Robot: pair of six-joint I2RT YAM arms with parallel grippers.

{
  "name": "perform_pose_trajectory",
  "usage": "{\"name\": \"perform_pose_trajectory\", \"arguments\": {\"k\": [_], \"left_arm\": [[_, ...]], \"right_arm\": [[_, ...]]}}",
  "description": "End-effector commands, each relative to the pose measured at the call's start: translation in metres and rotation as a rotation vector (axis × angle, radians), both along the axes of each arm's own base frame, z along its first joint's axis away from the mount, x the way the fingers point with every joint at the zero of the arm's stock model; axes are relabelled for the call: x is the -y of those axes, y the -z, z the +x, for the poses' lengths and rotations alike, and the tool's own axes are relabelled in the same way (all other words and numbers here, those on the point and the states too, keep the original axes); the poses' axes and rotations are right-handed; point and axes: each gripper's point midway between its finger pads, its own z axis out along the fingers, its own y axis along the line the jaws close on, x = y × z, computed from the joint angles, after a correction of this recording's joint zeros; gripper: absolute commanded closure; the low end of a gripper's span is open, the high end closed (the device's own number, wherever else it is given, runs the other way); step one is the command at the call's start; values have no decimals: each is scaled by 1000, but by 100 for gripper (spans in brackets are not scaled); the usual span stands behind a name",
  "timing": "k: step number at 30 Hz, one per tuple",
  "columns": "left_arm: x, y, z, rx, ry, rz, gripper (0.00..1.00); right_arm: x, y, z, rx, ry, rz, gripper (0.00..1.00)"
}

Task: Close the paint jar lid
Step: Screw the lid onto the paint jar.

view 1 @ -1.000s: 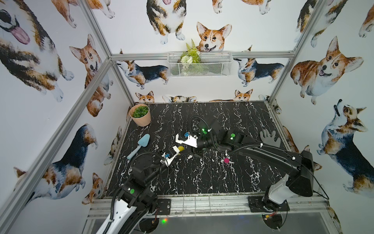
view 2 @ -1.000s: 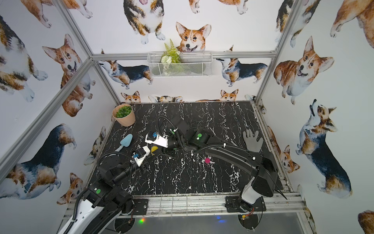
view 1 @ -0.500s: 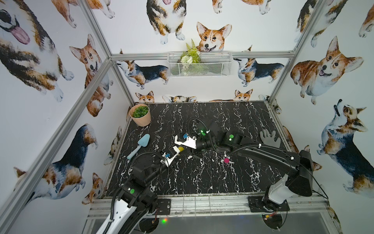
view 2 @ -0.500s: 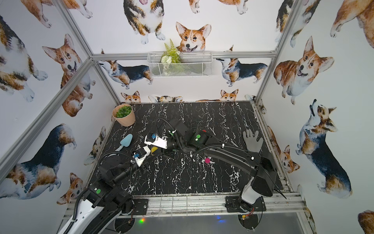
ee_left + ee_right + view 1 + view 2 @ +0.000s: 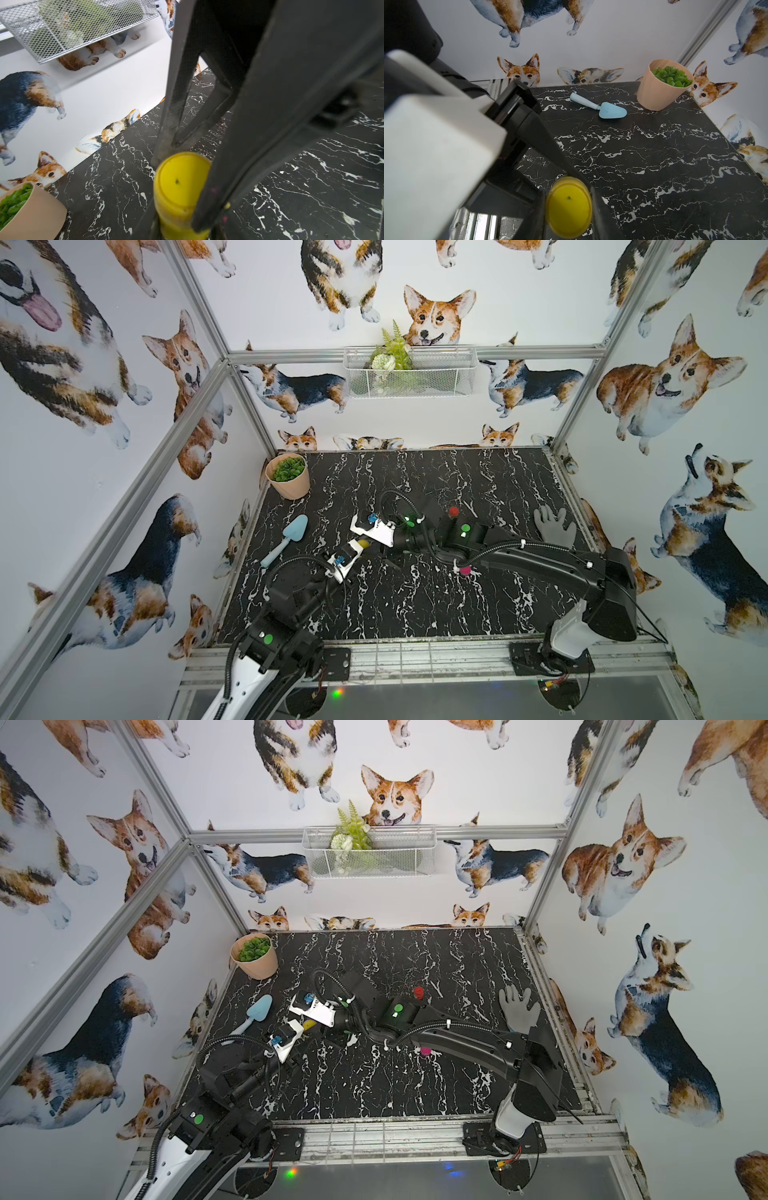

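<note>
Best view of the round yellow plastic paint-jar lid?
Left wrist: the yellow lid is large and sharp, top face and side wall visible on the jar. Right wrist shows only its top. In both top views it's a yellow speck.

Shiny table, smooth plastic, wire mesh.
The jar (image 5: 178, 218) and lid (image 5: 182, 178) look like smooth yellow plastic. Under the jar, the table (image 5: 415, 605) is glossy black marble. Away from the jar, the pot (image 5: 291, 487) looks matt, the scoop (image 5: 296, 527) is smooth plastic, the basket (image 5: 436, 377) is metal mesh.
</note>
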Motion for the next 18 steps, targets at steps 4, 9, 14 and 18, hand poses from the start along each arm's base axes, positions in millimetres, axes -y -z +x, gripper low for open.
{"name": "perform_pose_trajectory", "arguments": {"k": [4,9,14,18], "left_arm": [[-7,-45,3,176,-44,-71,72],[-22,-48,9,199,-136,-66,72],[-30,-49,13,207,-190,-60,72],[-33,-47,16,200,-211,-52,72]], "right_arm": [[-8,14,30,-83,241,11,71],[-15,27,37,-105,365,15,70],[-25,34,37,-182,437,61,70],[-32,32,33,-251,448,125,70]]}}
